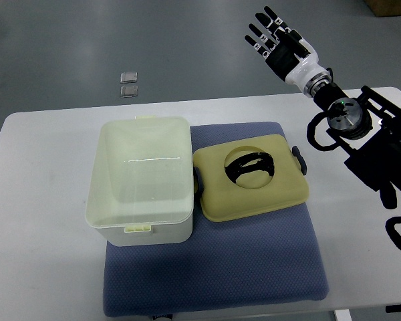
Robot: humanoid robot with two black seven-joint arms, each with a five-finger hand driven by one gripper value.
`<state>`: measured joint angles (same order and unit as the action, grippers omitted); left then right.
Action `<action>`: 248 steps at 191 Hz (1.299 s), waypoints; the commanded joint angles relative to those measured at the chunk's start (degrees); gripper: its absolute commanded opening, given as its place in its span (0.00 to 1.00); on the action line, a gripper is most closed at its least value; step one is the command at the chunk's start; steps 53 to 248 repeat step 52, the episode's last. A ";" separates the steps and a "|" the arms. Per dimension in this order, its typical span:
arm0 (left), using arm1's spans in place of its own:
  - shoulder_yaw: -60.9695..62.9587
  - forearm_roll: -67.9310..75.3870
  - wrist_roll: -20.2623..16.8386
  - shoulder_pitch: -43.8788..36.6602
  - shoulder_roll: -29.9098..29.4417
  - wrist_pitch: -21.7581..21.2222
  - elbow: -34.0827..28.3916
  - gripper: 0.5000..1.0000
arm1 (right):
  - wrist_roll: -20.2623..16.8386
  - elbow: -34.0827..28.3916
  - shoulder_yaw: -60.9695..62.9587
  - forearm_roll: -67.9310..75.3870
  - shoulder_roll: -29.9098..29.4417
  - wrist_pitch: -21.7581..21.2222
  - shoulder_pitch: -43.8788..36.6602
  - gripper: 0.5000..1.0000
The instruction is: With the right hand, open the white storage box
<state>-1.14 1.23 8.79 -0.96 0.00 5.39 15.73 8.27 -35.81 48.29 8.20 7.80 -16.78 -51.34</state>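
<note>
White storage box is seen uncovered on the blue mat, lid laid flat just beside it — opening judged done, so right hand is held clear, fingers spread, gripping nothing.

Open white storage box and detached lid fill blue mat's rear; mat front unobstructed.

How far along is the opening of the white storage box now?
Done, it seems: the white storage box stands open on the blue mat, and its lid lies beside it. In hand: nothing; the right hand is raised beyond the table, fingers spread. Nothing appears left to do.
</note>
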 commanded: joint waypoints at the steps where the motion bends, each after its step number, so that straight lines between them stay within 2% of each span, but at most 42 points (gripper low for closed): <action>1: 0.00 0.00 0.00 0.00 0.00 -0.03 0.00 1.00 | -0.01 0.21 0.84 0.06 -0.24 -0.09 2.30 0.86; 47: 0.17 0.08 0.00 0.00 0.00 -0.03 0.09 1.00 | 0.08 0.65 0.84 0.06 -0.41 -0.27 4.85 0.86; 248: 0.17 0.08 0.00 0.00 0.00 -0.03 0.09 1.00 | 0.08 0.65 0.84 0.06 -0.50 -0.27 4.85 0.86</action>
